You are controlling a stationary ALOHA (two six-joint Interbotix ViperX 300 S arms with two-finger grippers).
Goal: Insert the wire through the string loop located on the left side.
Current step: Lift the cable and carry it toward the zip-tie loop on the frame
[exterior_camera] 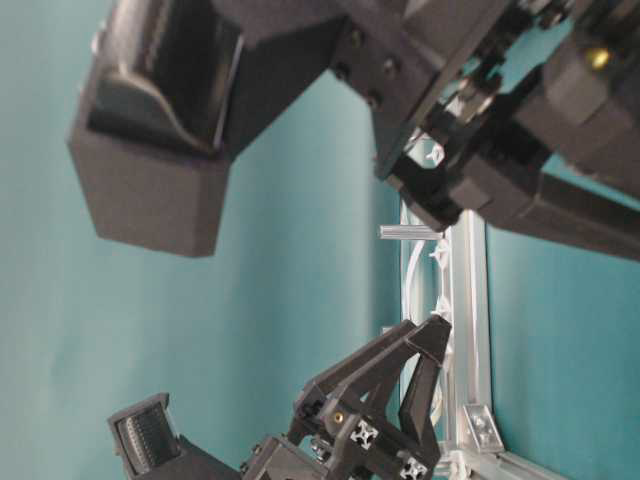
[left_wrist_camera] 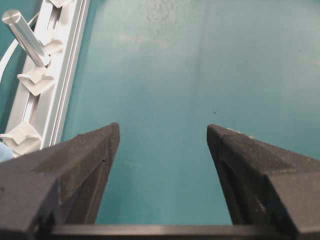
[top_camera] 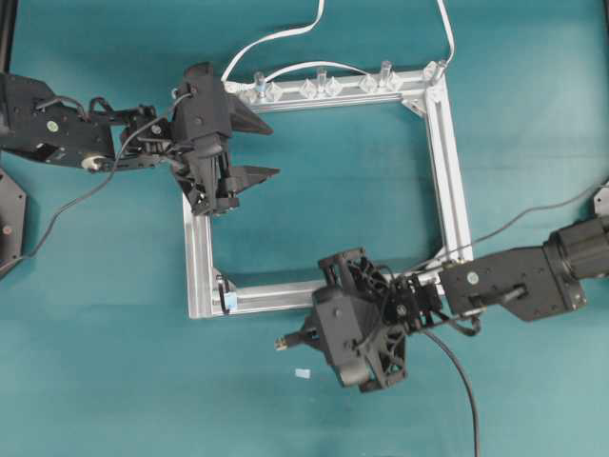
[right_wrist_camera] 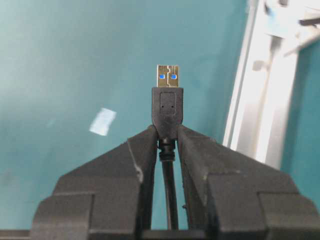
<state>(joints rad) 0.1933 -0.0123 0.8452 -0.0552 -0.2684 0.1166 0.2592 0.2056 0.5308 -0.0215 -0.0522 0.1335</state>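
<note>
Your left arm reaches in from the left edge, wrist roughly level, left gripper [top_camera: 262,149] pointing right w/ jaws spread wide, nothing between them. Your right arm comes in from the right edge, reaching leftward, wrist approx level. Right gripper [right_wrist_camera: 167,132] has its jaws pinched on the wire [right_wrist_camera: 168,107], just behind the plug, tip pointing left.

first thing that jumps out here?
The right claw, just outside the bottom rail of the silver frame, is shut on the wire, its metal plug tip sticking out ahead. The left claw gapes open and empty over the frame's top-left corner. The string loop sits at the bottom-left corner, not yet threaded.
</note>
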